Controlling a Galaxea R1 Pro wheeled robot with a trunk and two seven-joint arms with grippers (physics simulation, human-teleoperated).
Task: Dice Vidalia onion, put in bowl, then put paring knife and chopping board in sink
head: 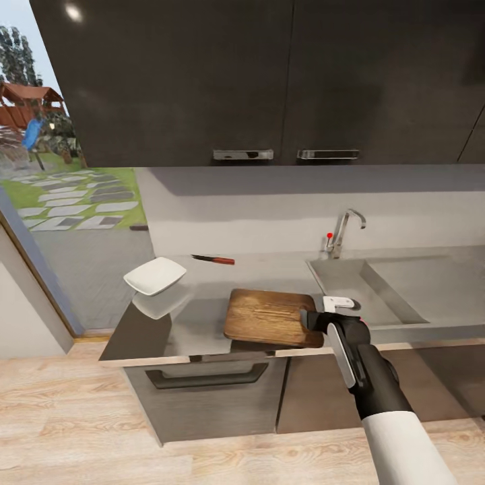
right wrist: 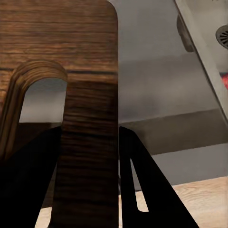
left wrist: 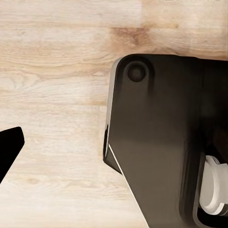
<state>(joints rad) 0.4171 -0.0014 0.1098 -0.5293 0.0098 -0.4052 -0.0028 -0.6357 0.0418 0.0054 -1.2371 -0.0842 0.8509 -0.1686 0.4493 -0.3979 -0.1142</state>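
The right gripper (head: 322,315) has its jaws clamped on the slotted handle end of the brown wooden rectangular chopping board (head: 271,316), apparently to carry it from the grey glossy countertop (head: 195,323) to the grey recessed sink (head: 377,286) just beyond them.

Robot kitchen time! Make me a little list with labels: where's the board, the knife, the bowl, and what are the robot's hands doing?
chopping board: lifted at its right end, tilted, on the countertop beside the sink
right gripper: jaws shut on the board's handle end, by the slot hole
paring knife: lying flat at the back of the countertop, red handle to the right
bowl: white, at the countertop's left end
left gripper: over the wooden floor, holding nothing seen
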